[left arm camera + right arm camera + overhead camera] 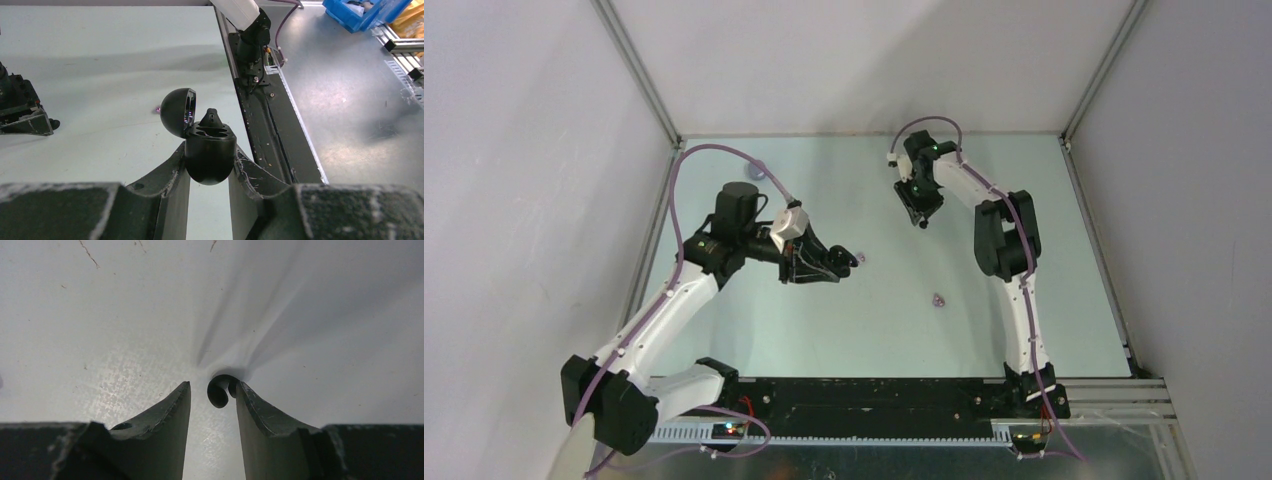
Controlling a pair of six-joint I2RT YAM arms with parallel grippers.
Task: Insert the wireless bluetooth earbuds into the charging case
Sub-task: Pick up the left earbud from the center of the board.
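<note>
**Enclosure.** White panel walls stand on three sides, joined by aluminium corner struts point(639, 75). The floor of the cell is a pale mint-green tabletop point(874, 340), matt, with faint scratches and specks in the right wrist view.

**Far left of the table.** A small rounded grey-blue item point(754, 172) lies behind the left arm. It is too small to identify.

**Left arm.** The left gripper point(824, 265) is clamped on a black egg-shaped charging case point(210, 160), with one finger pressed to each flank. The domed lid point(177, 112) stands hinged open. One glossy black earbud point(212, 118) sits in a well at the top of the case.

**Centre.** Two pale lilac-grey earbuds lie on the tabletop between the two arms, clear of both grippers.

**Right arm.** The right gripper point(213, 387) points down at the far part of the table, its jaws narrowly parted. A second glossy black earbud point(218, 392) lies on the surface between the fingers. It touches the finger on the right of the wrist view, and a clear gap separates it from the other finger.

**Beyond the table, seen from the left wrist.** A black base rail point(260, 125), a bare metal sheet point(350, 100) and a blue plastic bin point(357, 12).
</note>
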